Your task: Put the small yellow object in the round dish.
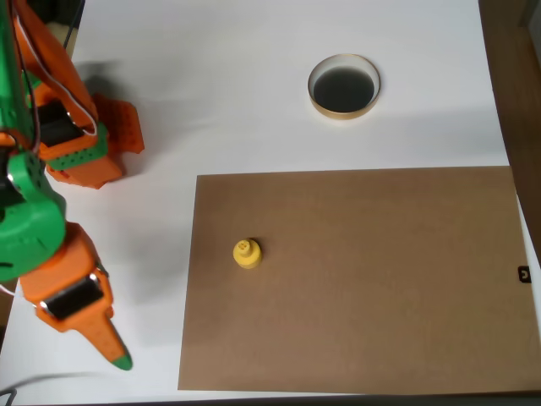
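Overhead view, working up from the bottom of the frame. The hand is sitting in the lower left corner, over the white bench, its orange finger w/ a green tip pointing down and to the right. Only that one finger is showing clearly, so can't tell how far open it is; nothing is showing in its grip.

The arm, green and orange, is running up the left edge of the frame to its orange base in the upper left.

The brown board is lying flat on the bench, taking up the lower right and centre. The small yellow object is standing upright on the board near its left edge, knob up. It's sitting to the right of the hand and somewhat above it in the frame, well apart, w/ bare bench and a strip of board between them.

The round dish is resting on the white bench in the upper centre-right, just beyond the board's top edge, not touching it. Tan rim, dark inside. It's far from the hand and well apart from the yellow piece.
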Controlling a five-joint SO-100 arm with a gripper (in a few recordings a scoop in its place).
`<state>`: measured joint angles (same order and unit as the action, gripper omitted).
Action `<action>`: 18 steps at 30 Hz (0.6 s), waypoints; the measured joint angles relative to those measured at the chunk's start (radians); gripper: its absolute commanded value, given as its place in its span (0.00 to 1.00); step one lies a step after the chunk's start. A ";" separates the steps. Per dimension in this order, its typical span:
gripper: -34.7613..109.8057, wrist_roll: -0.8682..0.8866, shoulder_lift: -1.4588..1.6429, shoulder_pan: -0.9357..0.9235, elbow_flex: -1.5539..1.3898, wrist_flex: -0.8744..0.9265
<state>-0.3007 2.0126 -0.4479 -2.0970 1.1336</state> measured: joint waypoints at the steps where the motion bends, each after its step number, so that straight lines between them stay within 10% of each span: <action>1: 0.41 0.000 -0.020 0.011 0.014 0.008; 18: 0.41 0.032 -0.195 0.344 0.124 0.100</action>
<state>-0.2684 1.8178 -0.1043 -1.9727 1.2333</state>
